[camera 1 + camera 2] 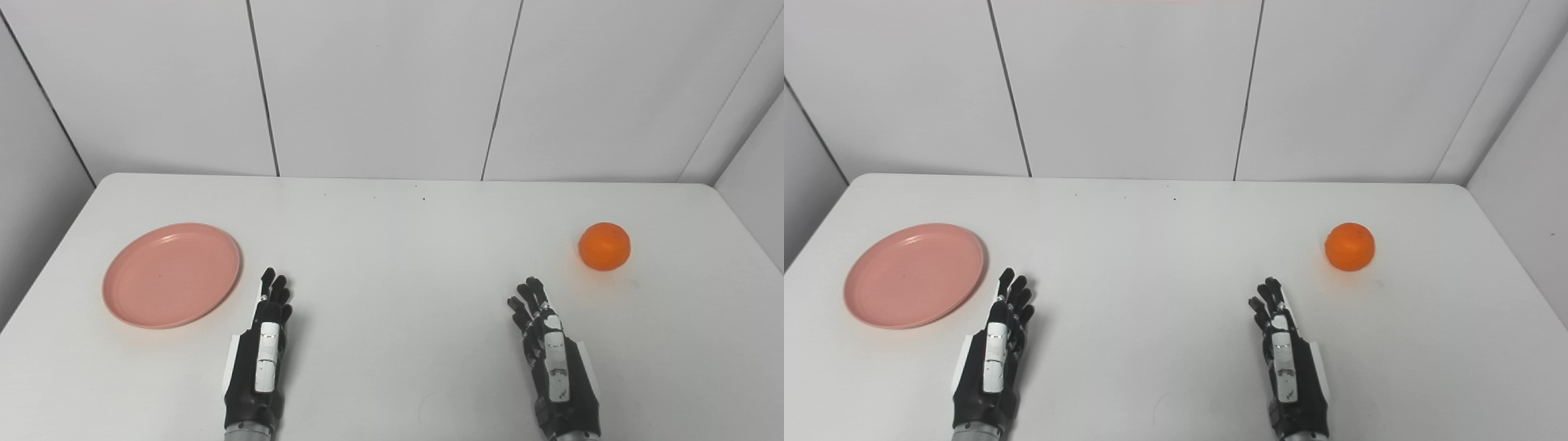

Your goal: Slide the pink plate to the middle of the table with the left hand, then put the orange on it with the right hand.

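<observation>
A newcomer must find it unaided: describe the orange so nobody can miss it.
Start at the white table and look to its right side. Beyond the right hand, apart from it, sits the orange: the only round, bright orange thing there.

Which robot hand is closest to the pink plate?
The left hand. It rests just beside the pink plate without touching it, while the right hand sits across the table, nearer the orange.

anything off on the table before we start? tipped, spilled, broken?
Nothing stands out. The pink plate lies flat at the table's left, bare. The orange sits whole at the right. Left hand and right hand hold nothing.
</observation>
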Controlling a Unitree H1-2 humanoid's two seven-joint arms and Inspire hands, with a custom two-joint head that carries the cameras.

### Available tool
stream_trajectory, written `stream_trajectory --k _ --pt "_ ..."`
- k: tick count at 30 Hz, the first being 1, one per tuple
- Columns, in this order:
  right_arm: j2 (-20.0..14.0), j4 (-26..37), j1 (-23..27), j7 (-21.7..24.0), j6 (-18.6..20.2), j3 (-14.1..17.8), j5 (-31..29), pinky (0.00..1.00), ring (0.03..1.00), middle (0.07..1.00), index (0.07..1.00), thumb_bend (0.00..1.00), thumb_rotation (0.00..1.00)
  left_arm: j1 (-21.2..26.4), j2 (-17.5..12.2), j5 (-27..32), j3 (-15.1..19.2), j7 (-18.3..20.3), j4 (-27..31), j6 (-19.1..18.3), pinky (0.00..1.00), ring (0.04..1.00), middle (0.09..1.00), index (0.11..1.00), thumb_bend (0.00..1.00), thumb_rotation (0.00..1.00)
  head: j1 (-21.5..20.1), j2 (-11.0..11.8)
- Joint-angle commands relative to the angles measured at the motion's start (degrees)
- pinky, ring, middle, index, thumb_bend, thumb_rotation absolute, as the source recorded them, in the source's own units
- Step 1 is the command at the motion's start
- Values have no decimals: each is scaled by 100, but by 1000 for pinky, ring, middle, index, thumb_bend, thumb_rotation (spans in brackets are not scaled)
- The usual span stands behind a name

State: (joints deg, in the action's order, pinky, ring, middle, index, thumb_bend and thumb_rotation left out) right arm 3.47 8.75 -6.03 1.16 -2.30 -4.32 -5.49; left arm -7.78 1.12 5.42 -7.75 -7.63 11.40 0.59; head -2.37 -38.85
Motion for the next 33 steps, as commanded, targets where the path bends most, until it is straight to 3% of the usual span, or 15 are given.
stream_trajectory --k 1,33 --pt "37 7 -40 31 269 -9 -52 976 926 952 954 806 1000 -257 180 -15 14 78 123 -78 1000 998 1000 1000 713 991 6 6" --pt "43 -37 -33 34 284 3 -114 976 920 947 951 814 980 -245 201 34 35 81 77 -117 1000 997 1000 1000 679 980 10 11"
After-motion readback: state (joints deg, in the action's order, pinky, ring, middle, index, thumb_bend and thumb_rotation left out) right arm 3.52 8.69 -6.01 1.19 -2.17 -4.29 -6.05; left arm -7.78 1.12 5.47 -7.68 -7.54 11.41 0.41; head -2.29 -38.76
